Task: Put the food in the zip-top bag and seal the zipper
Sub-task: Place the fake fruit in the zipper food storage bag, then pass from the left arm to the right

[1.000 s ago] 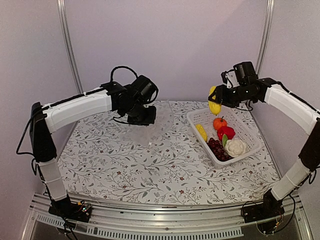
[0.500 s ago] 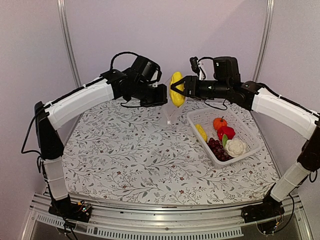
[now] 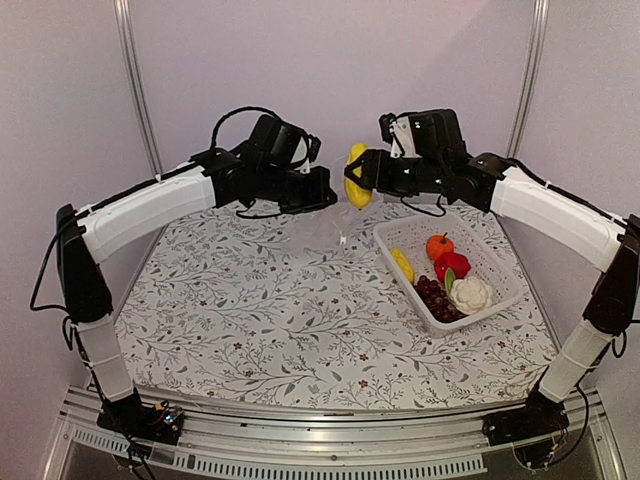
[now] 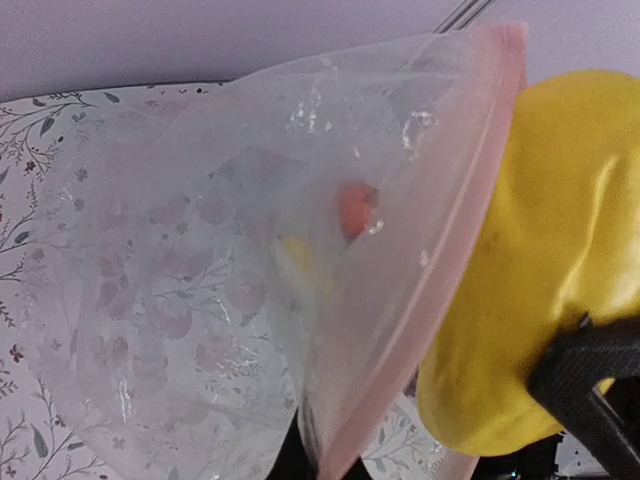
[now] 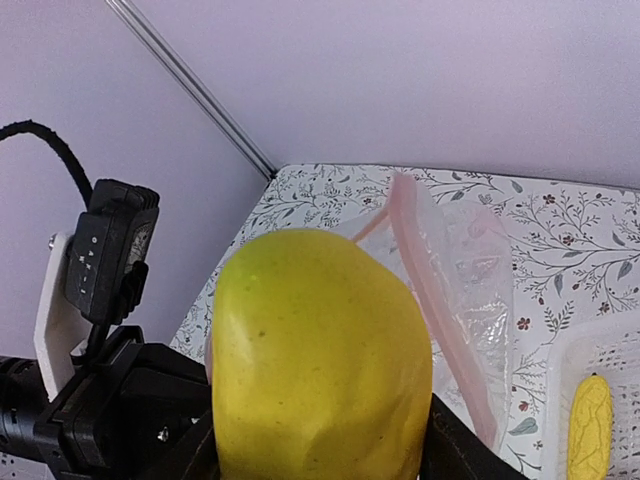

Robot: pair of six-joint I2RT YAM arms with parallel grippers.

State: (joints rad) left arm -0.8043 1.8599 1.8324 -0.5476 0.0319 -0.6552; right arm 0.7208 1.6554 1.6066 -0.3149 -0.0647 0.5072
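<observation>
A yellow piece [image 4: 520, 260] crowds the zip-top bag [image 4: 220, 300] mouth (against its zipper [image 4: 440, 260]).

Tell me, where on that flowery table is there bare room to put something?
The front and left of the table, from the near edge across to the white basket, lie bare. Crowded: the back middle, where the clear bag and a yellow fruit are held aloft, and the full basket.

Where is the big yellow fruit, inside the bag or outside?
Outside. The yellow fruit sits in the right gripper, right beside the bag and its pink zipper, with no plastic over it.
</observation>
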